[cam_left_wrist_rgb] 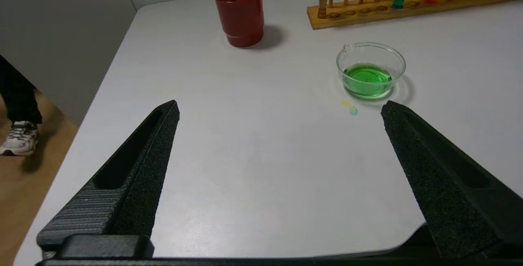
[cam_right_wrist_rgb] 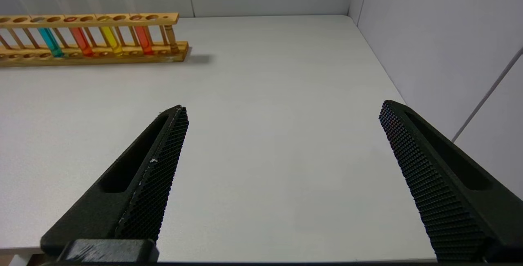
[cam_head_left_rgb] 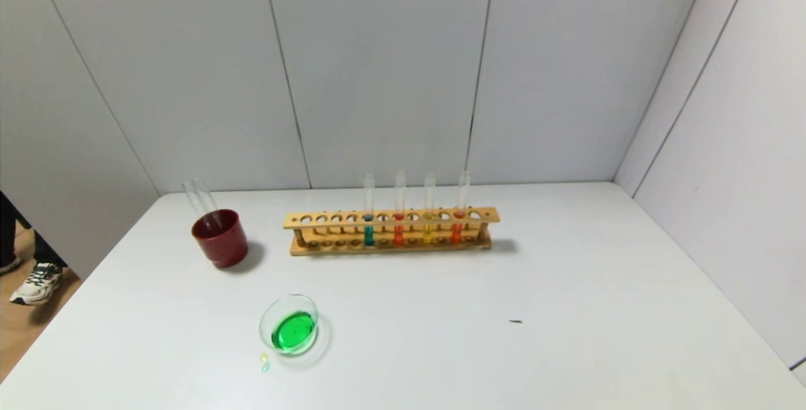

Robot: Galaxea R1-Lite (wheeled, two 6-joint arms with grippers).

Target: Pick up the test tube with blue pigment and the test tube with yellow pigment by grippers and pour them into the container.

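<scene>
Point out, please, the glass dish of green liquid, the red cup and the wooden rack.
glass dish (cam_left_wrist_rgb: 398,59), left wrist view, bare glass wall on one side.
red cup (cam_head_left_rgb: 221,243), head view, front of its outer wall.
wooden rack (cam_head_left_rgb: 390,218), head view, top rail with holes.

Wide bare surface (cam_head_left_rgb: 567,284) stretches from the wooden rack (cam_head_left_rgb: 390,228) at 12 o'clock out to the 3 o'clock wall, broken only by a tiny dark speck (cam_head_left_rgb: 516,321). The rack's four upright tubes (cam_head_left_rgb: 429,193) rise above its top bar, leaving empty holes toward its 9 o'clock end. A dark red cup (cam_head_left_rgb: 220,237) with two empty tubes leaning in it stands well apart at 10 o'clock. The glass container (cam_head_left_rgb: 289,325) of green liquid sits at 7 o'clock, small spilled drops (cam_head_left_rgb: 265,361) just beside it. The open corridor between cup, rack and container is unobstructed.
</scene>
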